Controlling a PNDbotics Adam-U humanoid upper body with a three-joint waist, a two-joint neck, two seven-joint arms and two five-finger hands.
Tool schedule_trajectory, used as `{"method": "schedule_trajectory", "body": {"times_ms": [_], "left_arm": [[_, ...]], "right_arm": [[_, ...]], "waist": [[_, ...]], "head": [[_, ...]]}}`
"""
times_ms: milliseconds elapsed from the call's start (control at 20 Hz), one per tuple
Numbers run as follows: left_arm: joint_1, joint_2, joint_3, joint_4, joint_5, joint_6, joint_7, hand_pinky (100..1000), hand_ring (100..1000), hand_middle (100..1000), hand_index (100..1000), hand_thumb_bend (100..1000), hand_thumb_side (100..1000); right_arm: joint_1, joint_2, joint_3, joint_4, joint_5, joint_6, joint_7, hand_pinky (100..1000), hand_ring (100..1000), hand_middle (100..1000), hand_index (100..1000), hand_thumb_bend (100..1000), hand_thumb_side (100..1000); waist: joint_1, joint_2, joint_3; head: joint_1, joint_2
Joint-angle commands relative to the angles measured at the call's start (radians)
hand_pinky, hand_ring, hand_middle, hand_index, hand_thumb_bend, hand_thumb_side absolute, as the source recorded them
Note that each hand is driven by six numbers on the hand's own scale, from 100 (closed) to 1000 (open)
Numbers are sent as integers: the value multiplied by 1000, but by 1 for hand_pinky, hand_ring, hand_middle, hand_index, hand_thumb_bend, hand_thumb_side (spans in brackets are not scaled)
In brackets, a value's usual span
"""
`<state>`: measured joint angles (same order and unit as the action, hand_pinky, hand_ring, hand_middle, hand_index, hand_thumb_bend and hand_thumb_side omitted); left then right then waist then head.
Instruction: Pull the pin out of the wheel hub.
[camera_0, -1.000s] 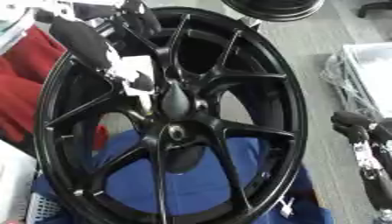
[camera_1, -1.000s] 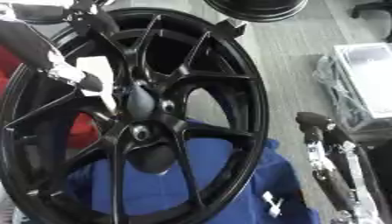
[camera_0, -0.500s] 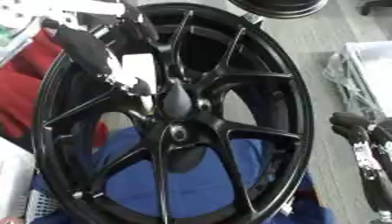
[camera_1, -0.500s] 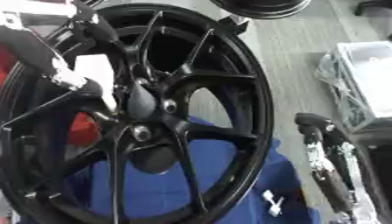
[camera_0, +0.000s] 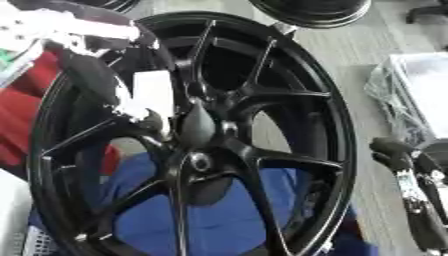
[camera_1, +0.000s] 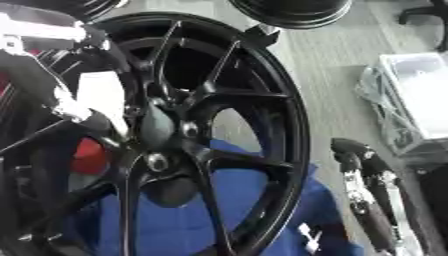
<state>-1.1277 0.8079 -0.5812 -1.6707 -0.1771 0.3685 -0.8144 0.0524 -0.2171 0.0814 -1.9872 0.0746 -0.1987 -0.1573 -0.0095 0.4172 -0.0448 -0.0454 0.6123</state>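
A large black wheel hub (camera_0: 201, 135) fills the view, lying over blue cloth (camera_0: 210, 215). The left hand (camera_0: 144, 107) reaches in from ten o'clock, down to the hub's centre, with a white block at its fingers. The right hand (camera_1: 363, 170) waits idle at four o'clock, fingers relaxed.

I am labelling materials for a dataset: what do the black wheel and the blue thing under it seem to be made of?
The wheel looks like cast metal with a glossy black finish: light glints along its spokes and rim. The blue thing seems to be cloth, matte and softly folded, though blur leaves this open.
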Motion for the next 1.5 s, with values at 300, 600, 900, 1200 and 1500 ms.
{"method": "schedule_trajectory", "body": {"times_ms": [300, 600, 900, 1200, 1500], "left_arm": [[-21, 23, 19, -43, -21, 13, -27, 756, 746, 582, 722, 536, 275], [-21, 23, 19, -58, -43, 17, -48, 727, 699, 506, 636, 382, 205], [-25, 22, 22, -74, -15, 21, -50, 699, 649, 448, 538, 309, 220], [-26, 32, 39, -104, -13, 35, -45, 675, 617, 409, 400, 301, 132], [-42, 29, 143, -165, 33, 59, 39, 632, 605, 374, 351, 331, 100]], "right_arm": [[-2, -2, 2, -13, 4, 12, -3, 851, 829, 764, 748, 100, 720], [-1, 0, 0, -13, 2, 13, -2, 851, 829, 762, 748, 100, 720], [0, 4, 1, -13, 1, 22, 0, 852, 829, 763, 748, 100, 728], [2, 4, 0, -13, 0, 27, -4, 852, 829, 763, 748, 100, 727], [4, 2, -3, -13, -1, 23, -6, 852, 829, 763, 748, 100, 727]], "waist": [[0, -20, 0], [0, -22, -1], [-1, -23, 0], [0, -25, 1], [0, -28, 10]], "head": [[-1, -16], [3, -11], [5, -8], [4, -5], [0, 0]]}}
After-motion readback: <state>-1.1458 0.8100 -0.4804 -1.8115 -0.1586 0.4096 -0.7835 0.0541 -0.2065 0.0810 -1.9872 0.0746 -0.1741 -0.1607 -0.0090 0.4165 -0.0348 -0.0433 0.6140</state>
